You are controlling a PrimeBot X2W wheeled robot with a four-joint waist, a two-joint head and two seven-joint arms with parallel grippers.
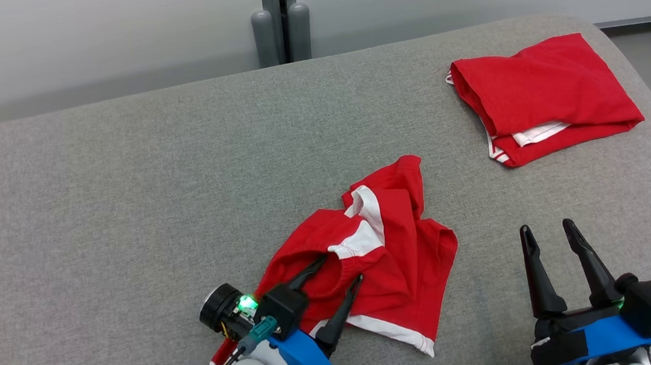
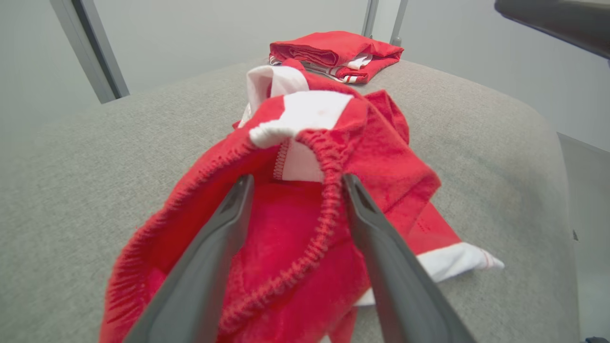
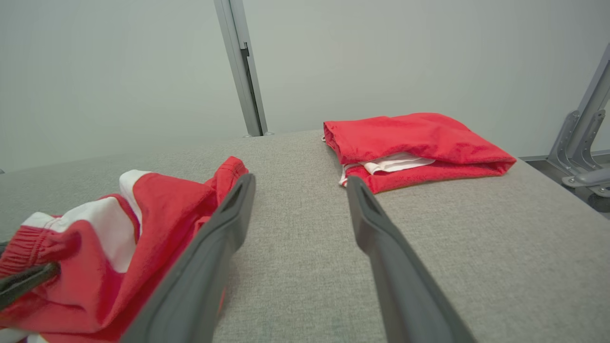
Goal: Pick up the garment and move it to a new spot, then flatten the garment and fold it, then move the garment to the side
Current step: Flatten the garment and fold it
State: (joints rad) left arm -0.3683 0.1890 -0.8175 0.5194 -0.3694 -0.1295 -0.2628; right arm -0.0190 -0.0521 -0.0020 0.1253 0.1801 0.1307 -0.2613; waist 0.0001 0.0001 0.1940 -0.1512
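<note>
Crumpled red shorts point(image 1: 399, 257) with white trim lie by the middle of the grey padded surface's point(image 1: 131, 190) near edge. The left gripper point(image 1: 342, 266) is spread wide, its fingers astride the elastic waistband without pinching it. The right gripper point(image 1: 546, 226), equally wide and empty, is over bare surface towards the near right corner.
</note>
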